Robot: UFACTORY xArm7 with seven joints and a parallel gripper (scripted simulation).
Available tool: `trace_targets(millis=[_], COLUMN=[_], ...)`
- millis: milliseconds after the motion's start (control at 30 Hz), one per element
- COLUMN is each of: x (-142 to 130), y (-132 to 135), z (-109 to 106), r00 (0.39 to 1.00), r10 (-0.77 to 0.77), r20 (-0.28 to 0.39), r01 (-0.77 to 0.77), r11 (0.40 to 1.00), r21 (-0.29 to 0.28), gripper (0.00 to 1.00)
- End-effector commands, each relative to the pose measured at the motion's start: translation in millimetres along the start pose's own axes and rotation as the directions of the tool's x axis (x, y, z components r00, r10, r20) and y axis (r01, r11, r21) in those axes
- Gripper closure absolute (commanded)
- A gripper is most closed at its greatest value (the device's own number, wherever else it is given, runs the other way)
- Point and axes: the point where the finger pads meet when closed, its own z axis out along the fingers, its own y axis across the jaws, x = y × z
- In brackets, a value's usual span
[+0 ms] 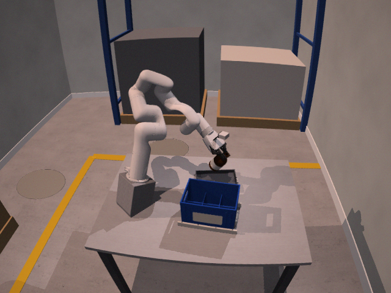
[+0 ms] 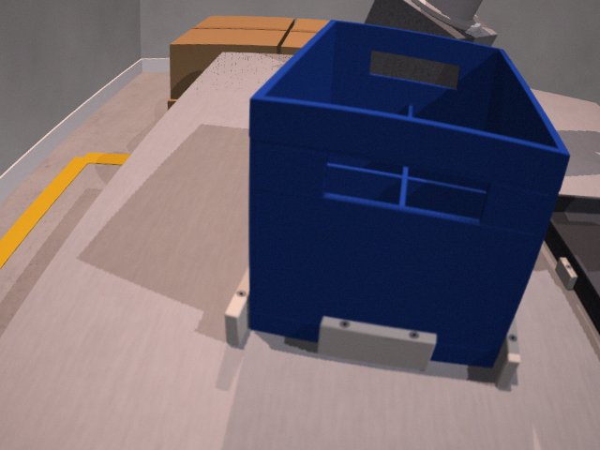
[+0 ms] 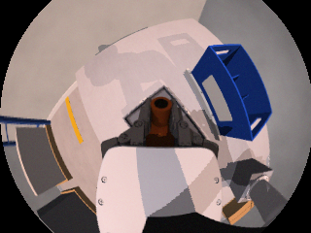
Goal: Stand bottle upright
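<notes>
One brown bottle [image 1: 217, 163] is clenched in the gripper [image 1: 223, 153], held tilted in the air above the middle of the tray's far edge; in the top view only its lower body and pale base show, the rest hidden by the fingers [image 1: 226, 154]; whether its base touches the tray rim cannot be told from there. In the wrist view the bottle [image 3: 159, 120] is seen end-on past the gripper body, a dark round end toward the lens, its far end cut off by the gripper housing; the side view does not show it at all.

One tray lies on the table [image 1: 274, 246], at twelve o'clock from the crate [image 1: 209, 204] in the top view, and most of it is hidden behind the crate's far wall; in the side view only a dark strip of tray [image 2: 577, 242] shows at three o'clock of the crate [image 2: 387, 251], cut off by the picture's edge.

One blue crate stands level between pale stops [image 2: 377, 341]; four stops can be counted in the side view; the crate's inner dividers make three compartments in the top view.

One white arm [image 1: 143, 135] rises from one grey pedestal [image 1: 126, 201] at nine o'clock of the crate; in the side view the pedestal is mostly cropped at the top.

Behind the table stand two large boxes, one dark [image 1: 157, 69] and one pale [image 1: 260, 85], between blue posts [image 1: 109, 63], whose tops are cut off.
</notes>
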Motion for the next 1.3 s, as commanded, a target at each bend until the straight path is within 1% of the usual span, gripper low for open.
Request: trace_targets(millis=[0, 100, 600, 933, 1267], x=[1.0, 1.0, 0.4, 0.2, 0.2], y=[-1.1, -1.2, -0.7, 0.0, 0.1], z=[-0.8, -1.0, -1.3, -0.9, -0.8], r00=[1.0, 1.0, 0.992, 0.988, 0.988], r10=[0.003, 0.003, 0.003, 0.003, 0.003], r20=[-0.022, -0.029, -0.128, -0.152, -0.154], r01=[-0.003, -0.003, -0.003, -0.002, -0.002], r11=[1.0, 1.0, 1.0, 1.0, 1.0], r21=[0.001, 0.001, 0.002, 0.002, 0.002], gripper=[1.0, 1.0, 1.0, 1.0, 1.0])
